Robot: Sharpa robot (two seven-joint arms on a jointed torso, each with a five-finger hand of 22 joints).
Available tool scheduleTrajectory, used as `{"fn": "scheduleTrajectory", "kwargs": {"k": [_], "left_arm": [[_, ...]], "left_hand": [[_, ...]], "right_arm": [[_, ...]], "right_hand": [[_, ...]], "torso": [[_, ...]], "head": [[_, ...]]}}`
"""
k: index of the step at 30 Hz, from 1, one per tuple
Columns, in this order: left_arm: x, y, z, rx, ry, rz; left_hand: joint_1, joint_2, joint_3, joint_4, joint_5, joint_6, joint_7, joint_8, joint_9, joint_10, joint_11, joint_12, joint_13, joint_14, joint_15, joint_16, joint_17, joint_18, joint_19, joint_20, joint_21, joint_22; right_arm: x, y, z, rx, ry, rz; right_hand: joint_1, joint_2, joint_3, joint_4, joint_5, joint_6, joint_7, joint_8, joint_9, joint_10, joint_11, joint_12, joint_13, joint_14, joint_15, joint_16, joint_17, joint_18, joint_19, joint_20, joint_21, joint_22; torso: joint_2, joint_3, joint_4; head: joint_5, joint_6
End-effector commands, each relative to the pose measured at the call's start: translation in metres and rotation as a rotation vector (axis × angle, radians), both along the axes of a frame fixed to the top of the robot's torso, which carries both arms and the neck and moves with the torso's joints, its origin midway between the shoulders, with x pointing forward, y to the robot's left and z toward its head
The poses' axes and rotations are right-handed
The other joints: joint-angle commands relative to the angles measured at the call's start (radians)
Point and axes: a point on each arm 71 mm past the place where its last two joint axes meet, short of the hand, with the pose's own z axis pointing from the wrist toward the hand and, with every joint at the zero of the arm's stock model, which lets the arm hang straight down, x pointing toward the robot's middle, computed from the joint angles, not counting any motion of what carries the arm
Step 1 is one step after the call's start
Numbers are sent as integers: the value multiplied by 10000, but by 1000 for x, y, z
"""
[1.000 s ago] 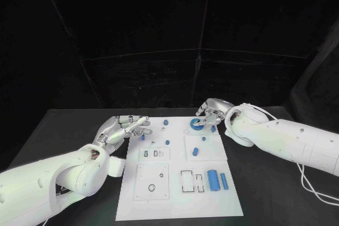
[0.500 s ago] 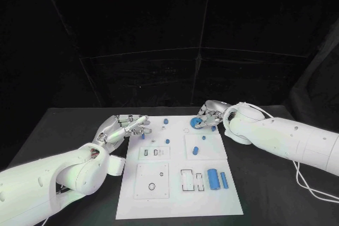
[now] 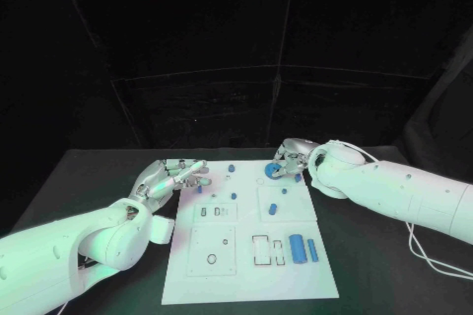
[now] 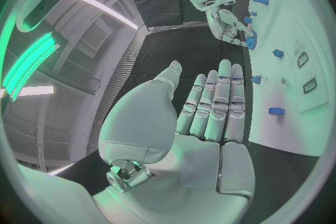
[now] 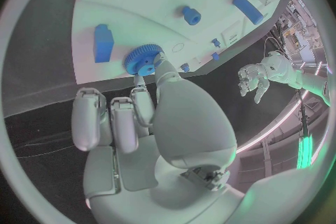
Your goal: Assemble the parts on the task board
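My right hand (image 3: pixel 288 159) sits over the far right corner of the task board (image 3: pixel 251 274), thumb and a finger pinching a blue gear (image 3: pixel 274 169); the right wrist view shows the gear (image 5: pixel 142 59) toothed and resting on the white surface, with a blue block (image 5: pixel 103 42) just beside it near the board's edge and a small round part (image 5: pixel 190 14) further in. My left hand (image 3: pixel 173 176) hangs at the board's far left edge, fingers straight, close together and holding nothing; the left wrist view shows the flat palm (image 4: pixel 210 117) above bare black table (image 3: pixel 59 185) just off the board. Between my hands, small blue parts (image 3: pixel 232 169) stand on the far half. Toward the near right corner, a large blue cylinder (image 3: pixel 296 248) and a thinner bar (image 3: pixel 312 251) lie beside a rectangular recess (image 3: pixel 261 251). Bare table runs along both long edges.
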Motion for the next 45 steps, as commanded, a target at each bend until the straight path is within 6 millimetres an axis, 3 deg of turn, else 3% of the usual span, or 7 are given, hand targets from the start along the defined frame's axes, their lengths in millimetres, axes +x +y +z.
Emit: {"fn": "scheduleTrajectory", "kwargs": {"k": [1,7,12,21,31,45], "left_arm": [[0,-2,1,-45,-51,-160],[0,-2,1,-47,-45,-170],[0,-2,1,-47,-39,-177],[0,-2,1,-45,-21,-191],[0,-3,1,-55,-19,-220],[0,-3,1,-52,-20,-214]], "left_hand": [[-22,73,-3,-44,2,-27,33,-53,-7,-36,4,-43,-10,-77,-26,-32,17,59,-8,84,-45,-8],[-22,73,-3,-44,2,-27,33,-53,-7,-36,4,-43,-10,-77,-26,-32,17,59,-8,84,-45,-8],[-19,83,1,-50,2,-26,32,-54,-6,-35,3,-44,-10,-78,-26,-38,18,60,-7,85,-50,-11],[-8,102,11,-65,3,-28,29,-57,-6,-39,2,-47,-10,-80,-26,-49,22,60,-6,86,-57,-14],[-5,107,14,-69,2,-29,29,-59,-6,-42,3,-50,-11,-82,-26,-54,22,60,-7,87,-59,-16],[-5,107,14,-69,2,-29,29,-59,-6,-42,3,-50,-11,-82,-26,-54,22,60,-7,87,-59,-16]], "right_arm": [[-1,2,-1,-539,-327,122],[-4,11,9,-385,-1627,502],[-12,24,16,23,-2103,909],[-26,60,20,687,-1964,1560],[-25,107,19,718,-1785,2052],[-19,135,8,61,-1200,2114]], "right_hand": [[350,242,307,-148,-164,233,-65,96,58,205,-150,174,177,735,-49,50,1052,-99,113,-3,54,304],[631,512,1034,-512,-483,915,-277,325,117,478,-328,634,688,758,-193,94,1188,-165,319,-134,172,615],[178,388,1319,-481,-370,1058,-334,250,72,530,-380,693,783,766,-250,106,1233,-200,425,-197,236,776],[-448,180,1449,-279,-206,987,-297,55,-7,487,-348,593,729,756,-226,81,1184,-206,440,-196,248,810],[-652,83,1527,-225,-129,917,-258,-59,-37,433,-315,494,657,750,-203,66,1157,-211,452,-177,256,833],[-934,-126,1560,-165,-103,688,-150,-289,-67,265,-222,204,419,736,-128,34,1094,-213,451,-115,256,845]], "torso": [[2,-2,-10],[-1,-1,-2],[-8,-2,8],[7,-5,5],[3,-12,31],[1,-1,4]], "head": [[-8,-12],[-16,-15],[0,-3],[75,-14],[121,-70],[164,-142]]}}
